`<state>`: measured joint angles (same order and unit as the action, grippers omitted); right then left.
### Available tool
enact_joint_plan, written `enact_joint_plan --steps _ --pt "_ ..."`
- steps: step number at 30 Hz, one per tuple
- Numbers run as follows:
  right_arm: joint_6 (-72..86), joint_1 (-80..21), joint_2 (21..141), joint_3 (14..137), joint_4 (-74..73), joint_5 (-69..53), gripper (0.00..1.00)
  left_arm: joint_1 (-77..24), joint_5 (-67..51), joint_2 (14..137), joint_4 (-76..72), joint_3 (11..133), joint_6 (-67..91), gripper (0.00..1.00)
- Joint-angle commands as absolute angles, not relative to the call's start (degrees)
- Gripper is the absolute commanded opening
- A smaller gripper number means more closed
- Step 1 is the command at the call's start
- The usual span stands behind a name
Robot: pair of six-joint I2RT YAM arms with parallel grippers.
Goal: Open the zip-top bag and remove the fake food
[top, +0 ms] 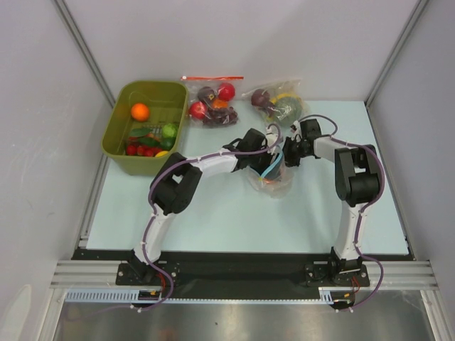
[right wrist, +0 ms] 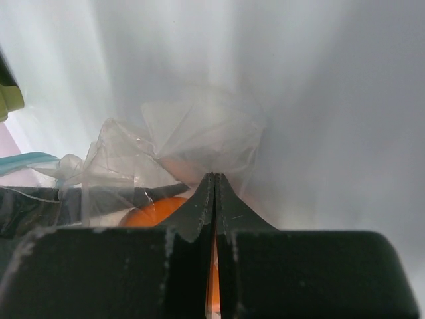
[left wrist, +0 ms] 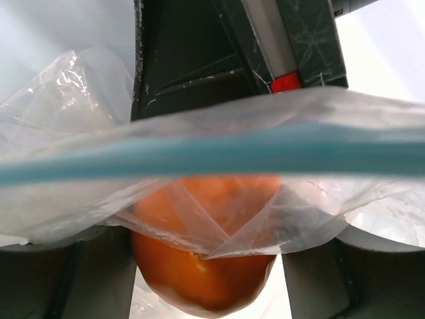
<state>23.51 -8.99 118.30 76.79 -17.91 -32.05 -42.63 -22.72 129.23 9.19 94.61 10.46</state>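
The zip-top bag (top: 276, 183) lies at mid-table, held up between both grippers. In the left wrist view its light-blue zip strip (left wrist: 199, 153) crosses the frame, and an orange piece of fake food (left wrist: 199, 266) sits under the clear film. My left gripper (left wrist: 204, 282) reaches into the bag mouth and stands open. Its fingers (left wrist: 40, 279) flank the orange fruit, with a thin gap on the right side. My right gripper (right wrist: 214, 181) is shut on a bunched fold of the bag (right wrist: 192, 126), and the orange fruit (right wrist: 149, 214) shows just behind it. Both grippers meet over the bag (top: 281, 158).
An olive-green bin (top: 116, 135) at back left holds an orange fruit (top: 140, 111) and other small fruits. A bag with a red-orange zip strip (top: 212, 103) and another fruit bag (top: 279, 103) lie along the back. Enclosure walls stand on three sides.
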Motion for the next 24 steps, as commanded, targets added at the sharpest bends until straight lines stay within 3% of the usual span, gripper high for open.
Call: enact_joint_plan --steps 1,2,3,24 --pt "23.4 -9.3 114.7 75.4 -20.0 -33.3 0.0 -43.1 -20.6 127.9 8.6 94.0 9.0 0.08" --pt "23.4 -9.1 114.4 75.1 -20.0 -33.0 0.0 -43.1 -20.3 127.4 8.8 93.5 9.0 0.01" --pt "23.4 -8.6 114.1 75.0 -20.0 -32.6 0.0 -43.1 -20.4 126.8 8.8 92.4 8.8 0.0" --pt "21.9 -2.2 109.6 72.0 -20.4 -30.2 0.0 -41.8 -18.4 111.7 13.4 83.2 7.9 0.0"
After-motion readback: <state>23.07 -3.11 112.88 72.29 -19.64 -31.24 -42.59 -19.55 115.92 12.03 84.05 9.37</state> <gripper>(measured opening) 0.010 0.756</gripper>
